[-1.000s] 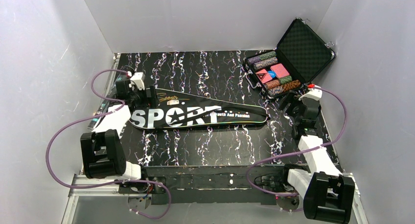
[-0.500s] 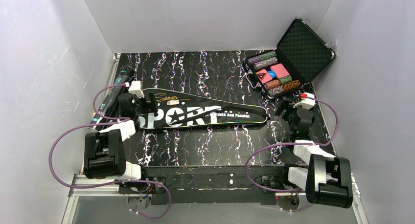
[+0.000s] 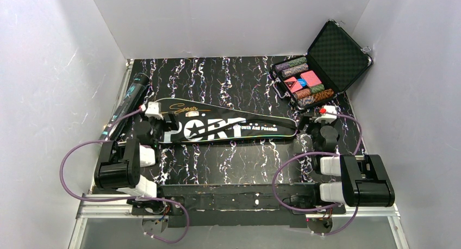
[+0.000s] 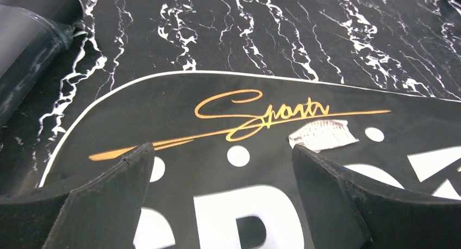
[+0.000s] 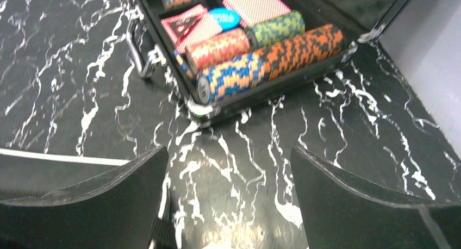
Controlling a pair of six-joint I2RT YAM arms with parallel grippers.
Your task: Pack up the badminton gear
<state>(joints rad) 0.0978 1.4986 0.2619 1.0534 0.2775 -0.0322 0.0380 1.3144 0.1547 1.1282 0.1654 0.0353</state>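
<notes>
Bag (image 3: 234, 128) lettering part-hidden by left gripper (image 3: 161, 125), tube (image 4: 24, 42) cropped

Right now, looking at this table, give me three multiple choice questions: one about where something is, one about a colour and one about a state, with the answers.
1. Where does the black tube lie?
A. in the far right corner
B. along the table's left edge
C. across the near edge

2. What colour is the signature script on the racket bag?
A. gold
B. red
C. green

3. What state is the poker chip case in?
A. shut
B. upside down
C. open, lid raised

Answers: 1 B, the overhead view shows it beside the left wall. 2 A, the left wrist view shows gold lettering. 3 C, the chips lie exposed below the raised lid.
</notes>
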